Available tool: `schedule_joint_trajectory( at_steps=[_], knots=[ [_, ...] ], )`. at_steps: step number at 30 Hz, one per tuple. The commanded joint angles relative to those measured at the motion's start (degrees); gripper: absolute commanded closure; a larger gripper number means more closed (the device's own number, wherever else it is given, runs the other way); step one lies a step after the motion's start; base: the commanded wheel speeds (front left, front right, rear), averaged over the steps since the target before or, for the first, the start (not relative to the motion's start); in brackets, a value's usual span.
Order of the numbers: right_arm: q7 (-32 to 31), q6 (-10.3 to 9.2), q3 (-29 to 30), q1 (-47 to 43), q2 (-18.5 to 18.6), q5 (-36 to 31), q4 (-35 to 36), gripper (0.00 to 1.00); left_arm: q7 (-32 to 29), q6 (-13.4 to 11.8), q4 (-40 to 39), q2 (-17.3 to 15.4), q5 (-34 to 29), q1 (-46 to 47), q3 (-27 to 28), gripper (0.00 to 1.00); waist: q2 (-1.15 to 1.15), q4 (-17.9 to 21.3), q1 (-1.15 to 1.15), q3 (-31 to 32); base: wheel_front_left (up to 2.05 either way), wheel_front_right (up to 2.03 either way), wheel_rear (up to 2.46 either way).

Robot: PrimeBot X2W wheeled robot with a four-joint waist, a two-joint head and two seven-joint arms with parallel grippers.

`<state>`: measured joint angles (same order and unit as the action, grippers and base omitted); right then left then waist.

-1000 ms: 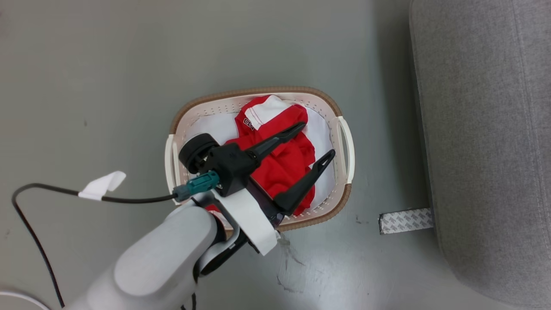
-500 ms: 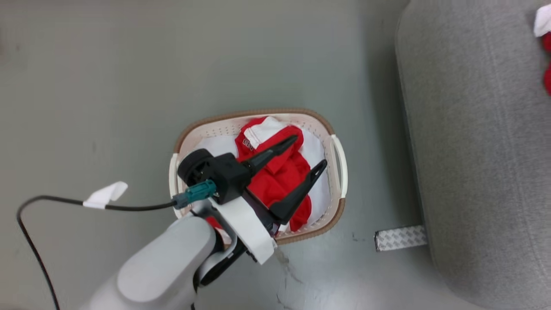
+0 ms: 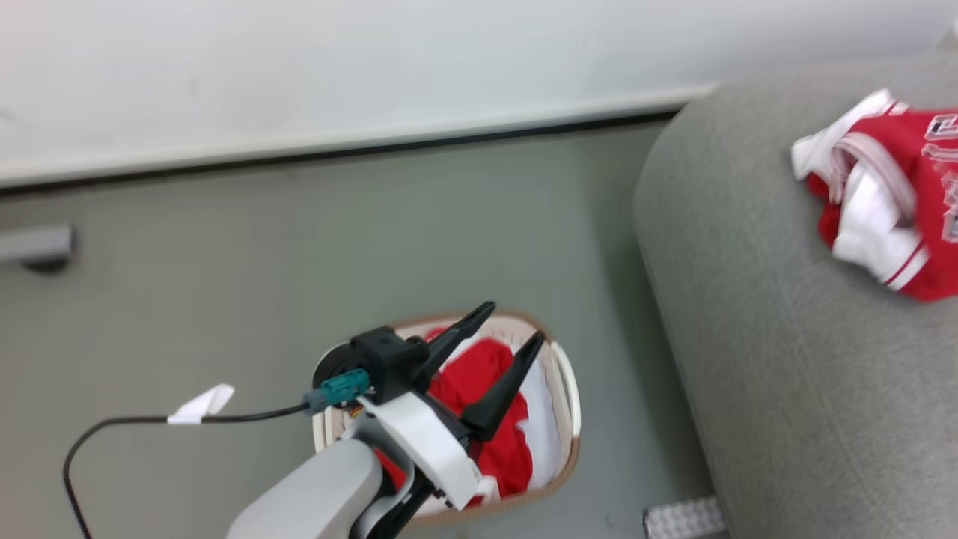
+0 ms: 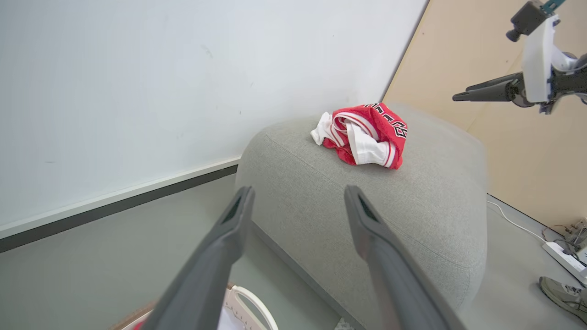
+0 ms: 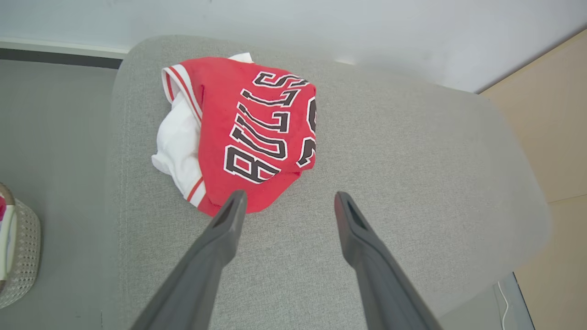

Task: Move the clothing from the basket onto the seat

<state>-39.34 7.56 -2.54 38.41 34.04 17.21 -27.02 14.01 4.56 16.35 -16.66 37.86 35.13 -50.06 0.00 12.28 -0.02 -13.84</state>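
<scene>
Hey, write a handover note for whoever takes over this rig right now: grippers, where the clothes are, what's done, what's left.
Left gripper: open, empty, above the basket.
Right gripper: open, empty, over the seat.
Done: the BULLS jersey lies crumpled on the seat.
Left: a red garment lies in the basket on the white liner; it has to be picked up and moved to the seat.
</scene>
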Motion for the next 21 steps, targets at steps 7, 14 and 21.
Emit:
schedule_joint_trajectory(
  at_steps=[7,14,21],
  knots=[
    [4.01,-0.14,-2.27,-7.32,3.17,7.08,13.81,0.0,1.04,-2.77,0.99,-0.59,2.02,-4.2,4.51,0.0,0.0,-2.18,0.02,11.31,0.0,0.0,0.0],
    [11.94,-0.14,-3.73,-12.08,1.16,6.43,21.74,0.0,1.1,-5.67,-0.04,-3.56,1.87,-7.65,11.14,0.0,0.0,-4.91,0.02,14.66,0.0,0.0,0.0],
    [23.78,-0.14,-2.57,-17.58,-5.27,6.26,24.19,0.0,1.13,-8.17,-1.73,-5.33,-0.48,-11.81,18.21,0.0,0.0,-7.91,0.02,15.77,0.0,0.0,0.0]
  ],
)
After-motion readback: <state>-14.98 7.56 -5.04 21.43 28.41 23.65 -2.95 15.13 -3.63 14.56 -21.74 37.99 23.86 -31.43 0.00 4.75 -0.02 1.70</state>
